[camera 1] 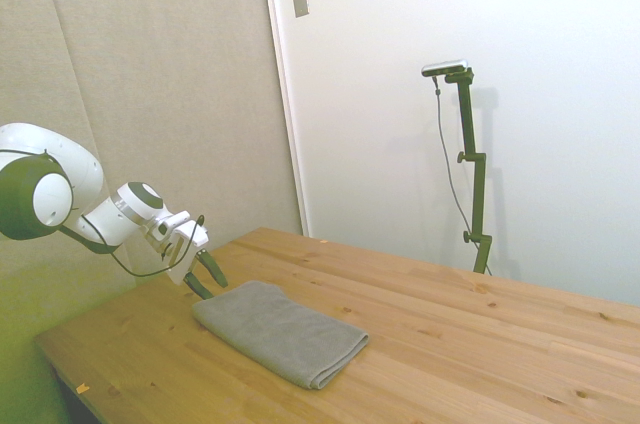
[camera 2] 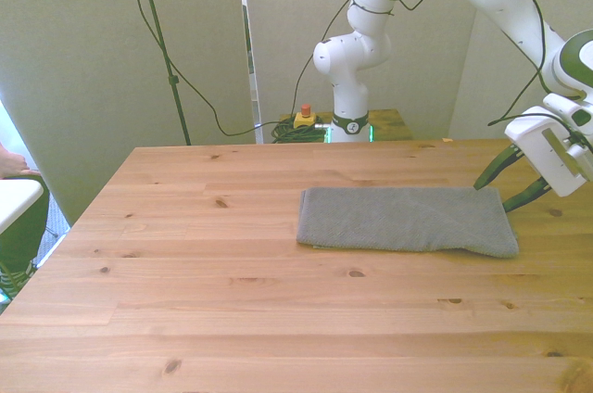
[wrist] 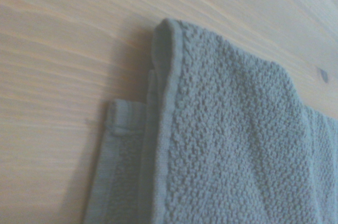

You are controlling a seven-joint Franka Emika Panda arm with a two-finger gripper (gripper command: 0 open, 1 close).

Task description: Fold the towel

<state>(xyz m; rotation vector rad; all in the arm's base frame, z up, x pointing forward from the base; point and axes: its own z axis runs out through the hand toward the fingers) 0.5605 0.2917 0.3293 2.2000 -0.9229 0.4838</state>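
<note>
Claw (camera 2: 508, 189), fingers spread wide, sits just beside the folded towel's (camera 2: 405, 220) end.

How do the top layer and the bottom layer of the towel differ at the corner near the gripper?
On the towel, the bottom layer reaches further out, past the top layer's edge. The top layer's hem curls up slightly; the bottom layer's lies flat on the table. Both are grey.
</note>
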